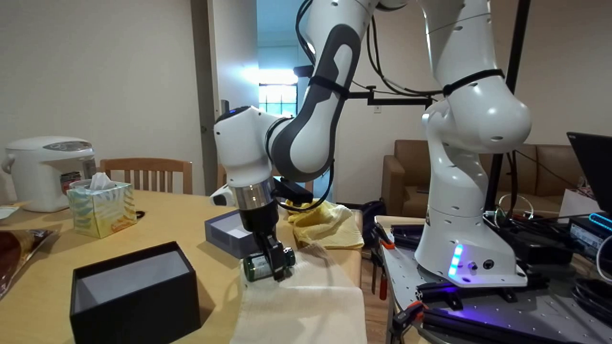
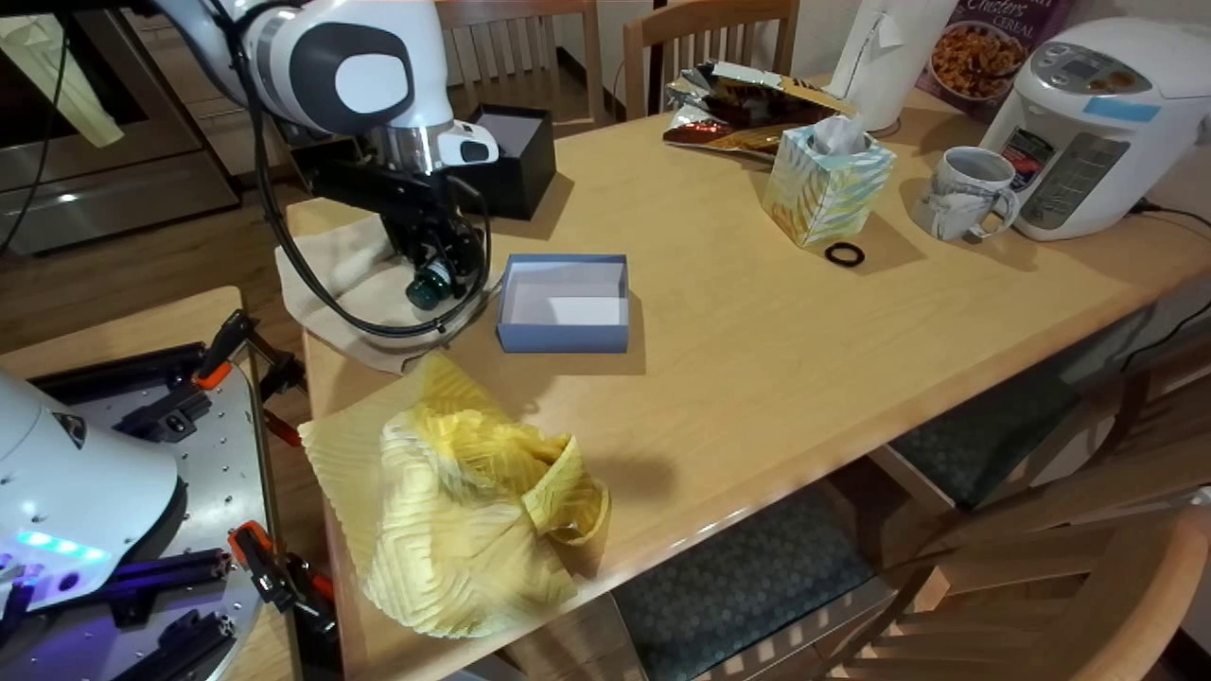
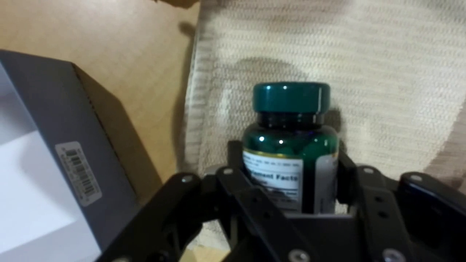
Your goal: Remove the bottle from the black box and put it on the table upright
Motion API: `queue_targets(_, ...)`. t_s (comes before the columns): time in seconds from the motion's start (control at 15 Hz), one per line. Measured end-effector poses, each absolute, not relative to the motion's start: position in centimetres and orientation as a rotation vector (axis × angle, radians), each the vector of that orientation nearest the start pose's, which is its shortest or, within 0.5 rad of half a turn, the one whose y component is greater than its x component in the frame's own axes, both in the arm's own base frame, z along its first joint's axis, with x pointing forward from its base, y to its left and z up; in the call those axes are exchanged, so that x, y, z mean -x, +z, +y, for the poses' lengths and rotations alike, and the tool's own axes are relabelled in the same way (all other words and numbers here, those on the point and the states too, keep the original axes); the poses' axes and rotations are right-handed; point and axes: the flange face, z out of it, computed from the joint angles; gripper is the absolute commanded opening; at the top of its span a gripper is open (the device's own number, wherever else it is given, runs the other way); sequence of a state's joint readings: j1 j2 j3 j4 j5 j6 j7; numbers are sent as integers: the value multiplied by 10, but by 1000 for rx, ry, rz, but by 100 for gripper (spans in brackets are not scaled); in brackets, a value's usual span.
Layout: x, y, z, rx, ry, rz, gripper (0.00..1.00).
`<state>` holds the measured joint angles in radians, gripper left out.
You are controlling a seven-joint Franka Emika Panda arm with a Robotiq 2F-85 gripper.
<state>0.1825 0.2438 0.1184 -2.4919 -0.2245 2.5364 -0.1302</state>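
bottle (image 1: pixel 258 266), glossy dark green, round-shouldered, green-capped and white-labelled, is tilted nearly sideways at lower centre of an exterior view, held snugly between the jaws of a black jointed gripper (image 3: pixel 290 165). below lies a textured beige cloth (image 1: pixel 301 315) over a light tan wooden table (image 1: pixel 167 215); whether bottle touches cloth cannot be told. lower left, a matte black rectangular box (image 1: pixel 138 308) stands open, well apart.
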Motion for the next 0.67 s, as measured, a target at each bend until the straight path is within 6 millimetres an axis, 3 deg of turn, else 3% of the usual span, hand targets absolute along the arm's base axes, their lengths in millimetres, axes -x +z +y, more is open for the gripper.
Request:
queue_targets(0.2, -426, 177, 134, 3078, 347, -958, 29)
queue_targets(0.67, -425, 192, 110, 3251, 759, -488, 29)
